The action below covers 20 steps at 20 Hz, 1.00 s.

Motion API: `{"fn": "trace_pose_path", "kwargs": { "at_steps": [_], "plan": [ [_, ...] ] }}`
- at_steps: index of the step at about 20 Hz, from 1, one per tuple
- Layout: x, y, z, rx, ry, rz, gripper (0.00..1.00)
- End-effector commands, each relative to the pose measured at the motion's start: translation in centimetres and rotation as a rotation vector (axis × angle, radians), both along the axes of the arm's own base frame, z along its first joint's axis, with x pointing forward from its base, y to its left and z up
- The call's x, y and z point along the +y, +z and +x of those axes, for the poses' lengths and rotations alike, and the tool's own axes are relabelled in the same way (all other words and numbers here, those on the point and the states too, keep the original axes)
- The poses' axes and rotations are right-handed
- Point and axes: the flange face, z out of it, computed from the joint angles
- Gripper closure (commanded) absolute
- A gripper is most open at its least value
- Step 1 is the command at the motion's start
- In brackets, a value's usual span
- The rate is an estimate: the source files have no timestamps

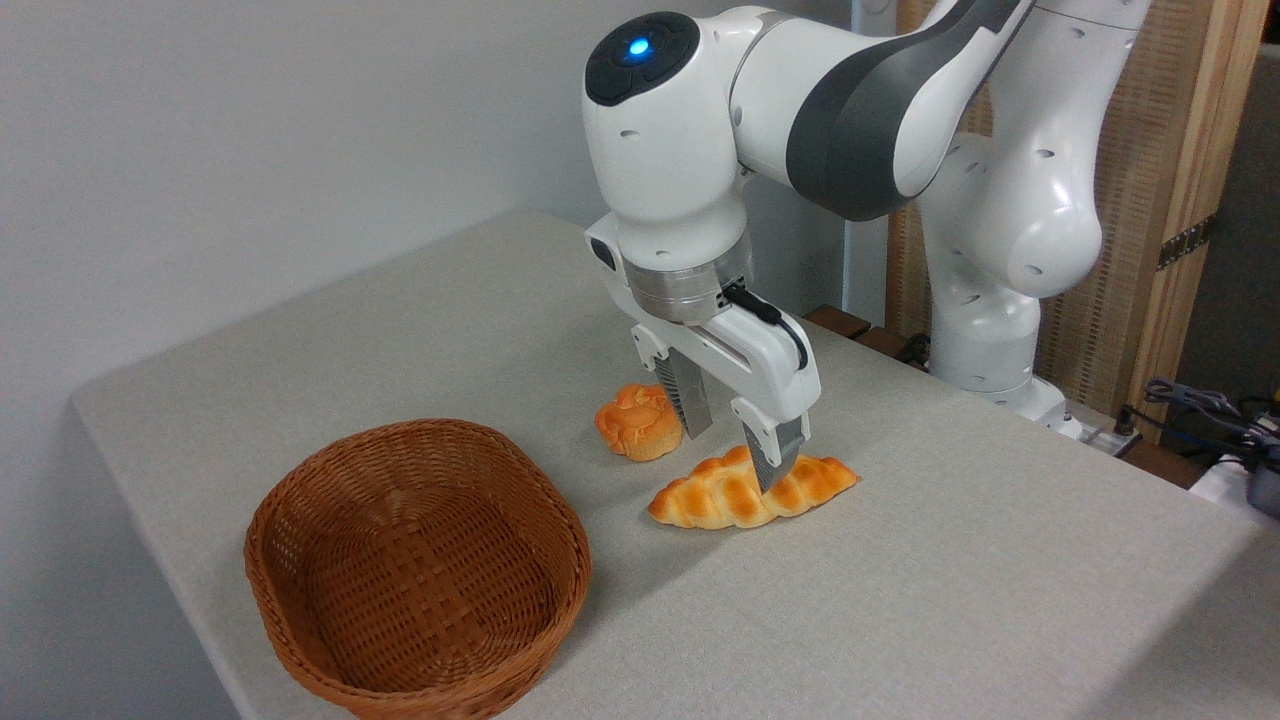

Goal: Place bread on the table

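One bread (745, 490) lying on table (950, 580), long axis running 8-to-2 o'clock; gripper (735, 440) hovering directly above, fingers spread wide, straddling it.

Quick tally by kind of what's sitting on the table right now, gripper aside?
Braided bread: 1
Round bun: 1
Wicker basket: 1, nothing inside
Total: 3, all on the table
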Motion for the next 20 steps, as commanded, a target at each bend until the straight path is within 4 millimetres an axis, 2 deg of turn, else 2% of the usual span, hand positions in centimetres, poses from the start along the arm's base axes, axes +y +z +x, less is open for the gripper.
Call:
{"fn": "trace_pose_path", "kwargs": {
  "at_steps": [1, 4, 7, 11, 15, 18, 20],
  "plan": [
    [0.2, 1.1, -0.2, -0.015, -0.015, 0.004, 0.0],
    [0.6, 3.9, 1.2, -0.075, -0.004, 0.013, 0.0],
    [0.9, 7.6, 4.0, -0.151, 0.018, 0.038, 0.0],
    [0.7, 11.2, 7.5, -0.219, 0.05, 0.088, 0.0],
    [-0.3, 13.2, 9.4, -0.209, 0.119, 0.103, 0.0],
    [-2.3, 15.1, 10.1, -0.227, 0.124, 0.118, 0.0],
    [-3.7, 15.6, 10.4, -0.236, 0.129, 0.122, 0.0]
  ]
}}
